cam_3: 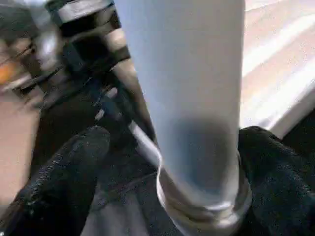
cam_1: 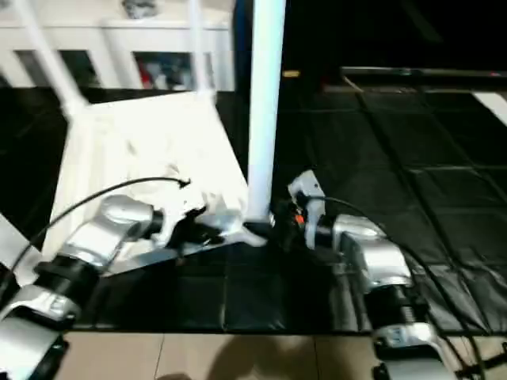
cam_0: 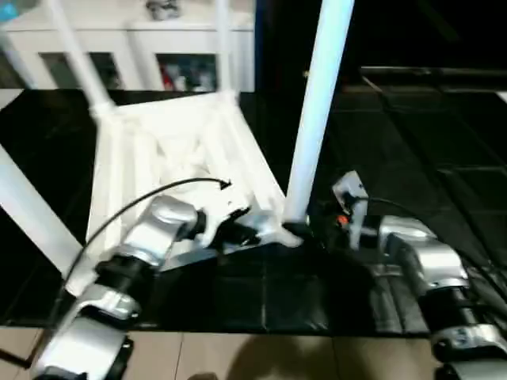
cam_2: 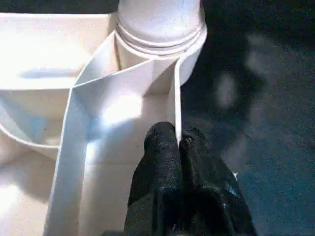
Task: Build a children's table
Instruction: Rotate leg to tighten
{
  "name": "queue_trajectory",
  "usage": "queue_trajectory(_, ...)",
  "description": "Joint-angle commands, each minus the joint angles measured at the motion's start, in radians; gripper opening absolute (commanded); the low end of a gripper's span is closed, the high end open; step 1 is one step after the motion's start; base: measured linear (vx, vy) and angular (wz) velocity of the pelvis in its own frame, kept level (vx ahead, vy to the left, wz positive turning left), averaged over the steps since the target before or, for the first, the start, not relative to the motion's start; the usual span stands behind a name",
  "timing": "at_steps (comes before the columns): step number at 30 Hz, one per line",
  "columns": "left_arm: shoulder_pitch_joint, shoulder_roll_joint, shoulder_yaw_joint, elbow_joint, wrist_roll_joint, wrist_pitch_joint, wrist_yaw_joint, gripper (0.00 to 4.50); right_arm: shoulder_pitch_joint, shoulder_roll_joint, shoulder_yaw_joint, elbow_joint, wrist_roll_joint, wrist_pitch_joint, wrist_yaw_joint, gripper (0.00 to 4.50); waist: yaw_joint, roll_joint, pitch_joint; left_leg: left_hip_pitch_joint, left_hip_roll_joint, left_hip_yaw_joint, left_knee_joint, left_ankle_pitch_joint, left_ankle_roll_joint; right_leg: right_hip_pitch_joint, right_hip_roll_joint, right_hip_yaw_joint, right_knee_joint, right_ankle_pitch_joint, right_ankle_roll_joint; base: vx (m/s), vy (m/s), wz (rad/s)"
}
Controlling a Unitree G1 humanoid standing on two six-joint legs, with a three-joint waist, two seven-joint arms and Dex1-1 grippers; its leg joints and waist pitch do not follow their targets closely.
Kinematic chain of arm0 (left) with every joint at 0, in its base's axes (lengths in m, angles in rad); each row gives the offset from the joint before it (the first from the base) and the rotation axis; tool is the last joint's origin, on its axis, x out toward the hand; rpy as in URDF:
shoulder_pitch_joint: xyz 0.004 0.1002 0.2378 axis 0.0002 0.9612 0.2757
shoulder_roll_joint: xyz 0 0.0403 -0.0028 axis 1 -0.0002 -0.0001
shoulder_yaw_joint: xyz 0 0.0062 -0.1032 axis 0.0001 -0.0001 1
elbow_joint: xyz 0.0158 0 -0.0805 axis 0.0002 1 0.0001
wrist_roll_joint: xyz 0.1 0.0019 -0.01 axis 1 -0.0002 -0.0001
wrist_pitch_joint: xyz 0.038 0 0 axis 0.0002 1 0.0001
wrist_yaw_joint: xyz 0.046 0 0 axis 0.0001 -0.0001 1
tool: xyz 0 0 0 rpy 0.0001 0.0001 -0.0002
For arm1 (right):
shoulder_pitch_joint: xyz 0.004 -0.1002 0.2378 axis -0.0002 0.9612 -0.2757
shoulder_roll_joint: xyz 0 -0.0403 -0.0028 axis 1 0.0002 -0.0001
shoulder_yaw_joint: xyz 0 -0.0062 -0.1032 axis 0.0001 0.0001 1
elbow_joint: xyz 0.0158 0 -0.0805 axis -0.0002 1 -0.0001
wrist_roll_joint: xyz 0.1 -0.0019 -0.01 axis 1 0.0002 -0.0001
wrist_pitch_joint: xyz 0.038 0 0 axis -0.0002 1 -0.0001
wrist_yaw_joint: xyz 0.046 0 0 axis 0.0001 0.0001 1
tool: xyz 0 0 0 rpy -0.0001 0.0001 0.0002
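Note:
The children's table lies upside down on the black mat, its ribbed white underside [cam_0: 174, 150] facing up. Several white legs stand in its corner sockets. The nearest leg [cam_0: 317, 111] rises from the front right corner. My left gripper [cam_2: 178, 140] is shut on a thin rib [cam_2: 176, 98] of the underside, just beside that corner socket [cam_2: 160, 29]. My right gripper [cam_0: 305, 229] reaches in from the right at the leg's base. In the right wrist view its fingers [cam_3: 74, 162] stand open on either side of the leg [cam_3: 187, 98], with a gap on one side.
Other legs rise at the far left [cam_0: 75, 55], far middle [cam_0: 223, 47] and near left [cam_0: 28, 206]. A white cabinet [cam_0: 127, 39] with shelves stands behind. The black mat [cam_0: 412, 134] stretches to the right; tan floor [cam_0: 238, 356] borders it at the front.

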Motion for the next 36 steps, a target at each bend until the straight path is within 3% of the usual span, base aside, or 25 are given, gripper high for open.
queue_trajectory(1, -0.014, -0.001, -0.048, -0.010, -0.024, -0.067, -0.119, 0.00, -0.019, -0.010, 0.043, -0.003, -0.024, -0.068, 0.067, 4.46, -0.001, -0.009, -0.076, 0.008, 0.089, -0.029, -0.055, -0.008, 0.122, 0.056, -0.127, 0.091, -0.055, -0.142, -0.081, 0.000, 0.000, 0.00)
queue_trajectory(7, -0.025, 0.021, -0.087, -0.002, -0.005, -0.114, -0.191, 0.00, -0.057, -0.014, 0.079, 0.040, -0.018, -0.075, 0.168, 4.46, 0.019, -0.007, -0.076, 0.014, 0.098, -0.030, -0.057, -0.019, 0.109, 0.050, -0.130, 0.094, -0.052, -0.155, -0.098, 0.000, 0.000, 0.00)
queue_trajectory(8, -0.025, 0.021, -0.088, -0.001, -0.005, -0.117, -0.194, 0.00, -0.059, -0.014, 0.081, 0.043, -0.015, -0.075, 0.172, 4.29, 0.021, -0.008, -0.075, 0.018, 0.099, -0.029, -0.057, -0.028, 0.102, 0.047, -0.130, 0.095, -0.052, -0.157, -0.104, 0.000, 0.000, 0.00)
queue_trajectory(13, -0.028, 0.031, -0.098, 0.012, 0.001, -0.150, -0.218, 0.00, -0.086, -0.016, 0.108, 0.075, 0.000, -0.072, 0.240, 3.87, 0.017, -0.009, -0.075, 0.008, 0.094, -0.028, -0.057, -0.047, 0.094, 0.055, -0.132, 0.093, -0.053, -0.184, -0.095, 0.000, 0.000, 0.00)
queue_trajectory(18, -0.030, 0.040, -0.098, 0.031, 0.007, -0.174, -0.215, 0.00, -0.095, -0.023, 0.134, 0.083, -0.005, -0.073, 0.298, 3.57, 0.016, -0.016, -0.072, 0.006, 0.091, -0.027, -0.057, -0.059, 0.089, 0.054, -0.131, 0.094, -0.057, -0.226, -0.080, 0.000, 0.000, 0.00)
queue_trajectory(22, -0.027, 0.040, -0.098, 0.039, 0.007, -0.184, -0.209, 0.00, -0.096, -0.028, 0.147, 0.090, -0.011, -0.080, 0.322, 3.18, 0.016, -0.012, -0.073, 0.007, 0.092, -0.028, -0.058, -0.055, 0.086, 0.054, -0.131, 0.094, -0.056, -0.235, -0.075, 0.000, 0.000, 0.00)
queue_trajectory(28, -0.030, 0.038, -0.092, 0.055, 0.009, -0.192, -0.190, 0.00, -0.099, -0.021, 0.148, 0.103, -0.009, -0.086, 0.334, 2.78, 0.016, -0.014, -0.074, 0.007, 0.092, -0.028, -0.056, -0.044, 0.089, 0.053, -0.130, 0.094, -0.052, -0.204, -0.089, 0.000, 0.000, 0.00)
queue_trajectory(32, -0.032, 0.036, -0.086, 0.065, 0.008, -0.191, -0.181, 0.00, -0.096, -0.015, 0.149, 0.101, -0.005, -0.085, 0.331, 2.37, 0.017, -0.014, -0.074, 0.006, 0.091, -0.027, -0.056, -0.046, 0.088, 0.054, -0.130, 0.094, -0.052, -0.211, -0.085, 0.000, 0.000, 0.00)
queue_trajectory(36, -0.038, 0.024, -0.066, 0.075, 0.005, -0.156, -0.134, 0.00, -0.077, 0.003, 0.130, 0.083, 0.017, -0.072, 0.301, 2.23, 0.017, -0.017, -0.071, 0.007, 0.092, -0.027, -0.058, -0.058, 0.083, 0.053, -0.132, 0.095, -0.057, -0.239, -0.078, 0.000, 0.000, 0.00)
